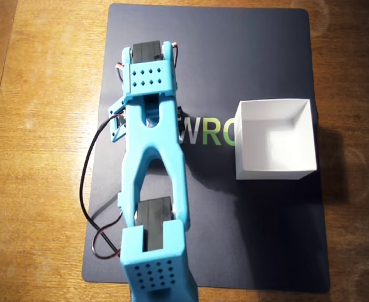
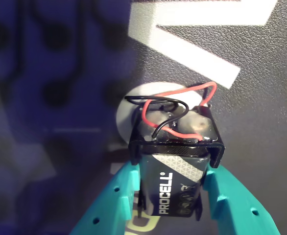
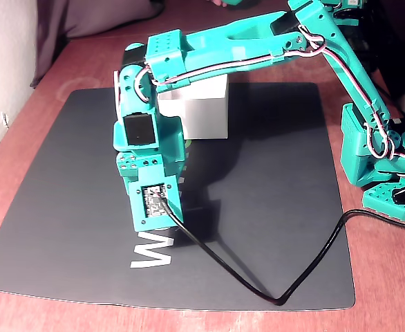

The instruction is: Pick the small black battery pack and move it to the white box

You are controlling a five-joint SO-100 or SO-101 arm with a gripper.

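Wood showed all around a dark mat on the desk, and the blue arm reached down over the mat's white letters. The gripper was closed on the small black battery pack, holding it by its sides just above the mat, while the white box sat empty, well apart to the right in the overhead view. I thought the pack could slip out on the way, because the fingers held only its lower part, and its loose red wires might catch on the box wall.

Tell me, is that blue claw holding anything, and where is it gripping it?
Yes: the gripper holds the small black battery pack, its fingers pressed against the pack's two long sides, wired end pointing away.
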